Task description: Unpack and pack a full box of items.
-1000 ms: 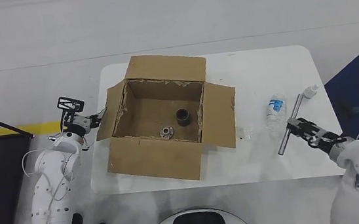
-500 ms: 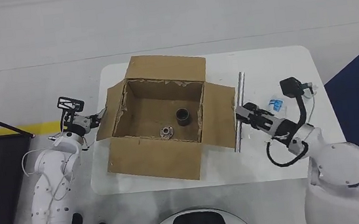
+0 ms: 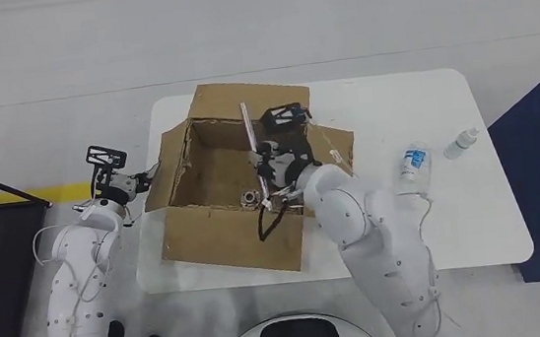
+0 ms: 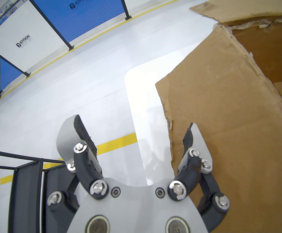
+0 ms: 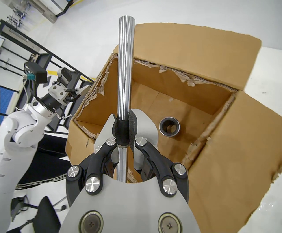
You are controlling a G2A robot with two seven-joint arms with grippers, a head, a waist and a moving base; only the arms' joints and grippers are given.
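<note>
Rod (image 5: pixel 124 66) sits clamped in our right tool (image 5: pixel 125 124) above the box (image 5: pixel 198 44); we should level it before lowering beside the ring (image 5: pixel 169 127). Left tool (image 4: pixel 134 121) hangs spread, empty.

- The left arm (image 3: pixel 73 257) is held out at the robot's left side with the elbow bent and the forearm pointing forward.
- The left gripper (image 4: pixel 133 123) has its fingers spread wide, with nothing between the pads.
- The right arm (image 3: pixel 377 241) reaches forward and across toward the middle, bent at the elbow.
- The right gripper (image 5: pixel 124 126) is clamped on a metal rod (image 5: pixel 125 66), most of which sticks out past the fingertips.
</note>
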